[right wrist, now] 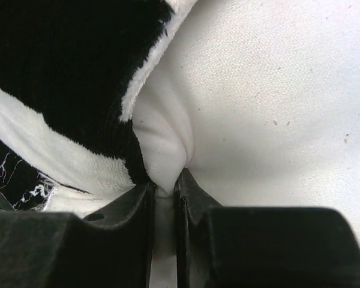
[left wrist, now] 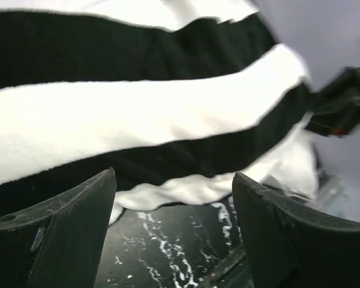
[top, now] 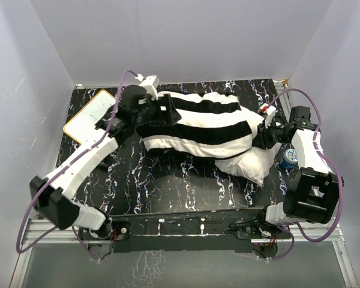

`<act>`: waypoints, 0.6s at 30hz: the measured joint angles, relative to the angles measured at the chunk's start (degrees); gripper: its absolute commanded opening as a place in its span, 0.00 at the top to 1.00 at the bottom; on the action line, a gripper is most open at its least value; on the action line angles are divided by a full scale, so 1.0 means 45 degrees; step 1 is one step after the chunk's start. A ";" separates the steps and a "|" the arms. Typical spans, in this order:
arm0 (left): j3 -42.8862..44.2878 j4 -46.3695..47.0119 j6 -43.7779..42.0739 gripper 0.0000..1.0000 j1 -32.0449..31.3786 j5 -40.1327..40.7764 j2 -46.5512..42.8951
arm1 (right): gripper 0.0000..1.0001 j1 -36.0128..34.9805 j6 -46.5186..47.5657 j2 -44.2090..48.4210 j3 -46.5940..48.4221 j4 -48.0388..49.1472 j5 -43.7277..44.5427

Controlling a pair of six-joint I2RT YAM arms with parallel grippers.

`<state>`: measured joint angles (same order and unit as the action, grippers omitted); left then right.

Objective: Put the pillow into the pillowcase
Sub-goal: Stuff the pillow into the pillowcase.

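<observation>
The pillow (top: pixel 249 163) lies on the table (top: pixel 168 186) mostly inside the striped pillowcase (top: pixel 204 123), its bare white corner pinched tight by the right gripper (right wrist: pixel 165 183), seemingly to feed it in, while the left gripper (left wrist: pixel 174 177) hangs released beside the sleeve's other end.

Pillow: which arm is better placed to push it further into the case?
Right, probably: the right gripper pinches the pillow where it leaves the pillowcase. The left gripper is open at the other end, holding nothing.
</observation>
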<state>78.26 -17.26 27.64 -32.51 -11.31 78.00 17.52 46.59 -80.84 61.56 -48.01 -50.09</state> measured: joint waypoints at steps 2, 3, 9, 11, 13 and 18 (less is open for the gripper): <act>0.0369 -0.0549 -0.0151 0.26 -0.0364 0.1132 0.0889 | 0.86 0.0000 -0.0092 0.0005 -0.0136 0.0146 -0.0044; 0.0578 -0.0889 -0.0248 0.27 -0.0583 0.1637 0.1409 | 0.86 0.0005 -0.0126 0.0005 -0.0199 0.0189 -0.0068; 0.1574 -0.1943 -0.0831 0.44 -0.1151 0.3303 0.3876 | 0.51 0.0024 -0.0355 0.0053 -0.0330 0.0432 -0.0189; 0.1802 -0.2191 -0.1025 0.53 -0.1146 0.3721 0.4221 | 0.33 0.0024 -0.0423 0.0092 -0.0345 0.0461 -0.0204; 0.2050 -0.2336 -0.1180 0.77 -0.1137 0.4012 0.4410 | 0.25 0.0024 -0.0418 0.0223 -0.0491 0.0675 -0.0253; 0.2409 -0.2293 -0.1637 1.00 -0.1015 0.4017 0.4891 | 0.42 -0.0102 -0.0573 0.0457 -0.0801 0.1399 -0.0204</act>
<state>89.10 -27.57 20.27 -37.08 6.76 100.01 17.06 44.01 -78.78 57.95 -41.71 -51.00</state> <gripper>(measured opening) 0.018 0.747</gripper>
